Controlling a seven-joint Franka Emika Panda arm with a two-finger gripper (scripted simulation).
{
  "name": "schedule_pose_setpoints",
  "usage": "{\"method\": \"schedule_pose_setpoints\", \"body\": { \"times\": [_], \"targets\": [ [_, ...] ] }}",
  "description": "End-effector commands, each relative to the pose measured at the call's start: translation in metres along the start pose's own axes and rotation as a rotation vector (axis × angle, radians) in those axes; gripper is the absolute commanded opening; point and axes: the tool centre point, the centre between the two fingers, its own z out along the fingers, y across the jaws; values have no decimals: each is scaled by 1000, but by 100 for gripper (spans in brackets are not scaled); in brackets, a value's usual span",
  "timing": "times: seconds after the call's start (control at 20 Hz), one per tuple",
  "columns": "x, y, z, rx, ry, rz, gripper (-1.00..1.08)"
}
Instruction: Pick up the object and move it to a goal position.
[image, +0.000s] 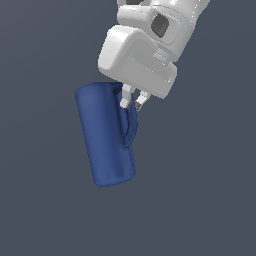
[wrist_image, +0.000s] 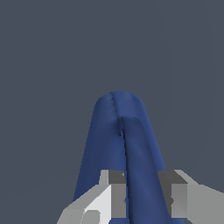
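Note:
The object is a tall dark blue mug (image: 102, 137) that hangs slightly tilted in the exterior view, its loop handle (image: 131, 125) facing the exterior view's right. My gripper (image: 132, 102) comes down from the white hand above and is shut on the top of that handle. In the wrist view the mug (wrist_image: 103, 144) stretches away from the camera, and its handle (wrist_image: 141, 175) runs between my two grey fingers (wrist_image: 117, 194), which press on it from both sides. The mug's opening is hidden behind the hand.
A plain dark grey-blue background fills both views. No table edge, container or other object shows.

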Motion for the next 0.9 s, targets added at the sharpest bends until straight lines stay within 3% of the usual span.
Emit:
{"method": "schedule_pose_setpoints", "body": {
  "times": [0.0,0.85],
  "targets": [
    [-3,17,-13,-29,57,20,-100],
    [-43,102,-84,-193,390,142,-100]
  ]
}}
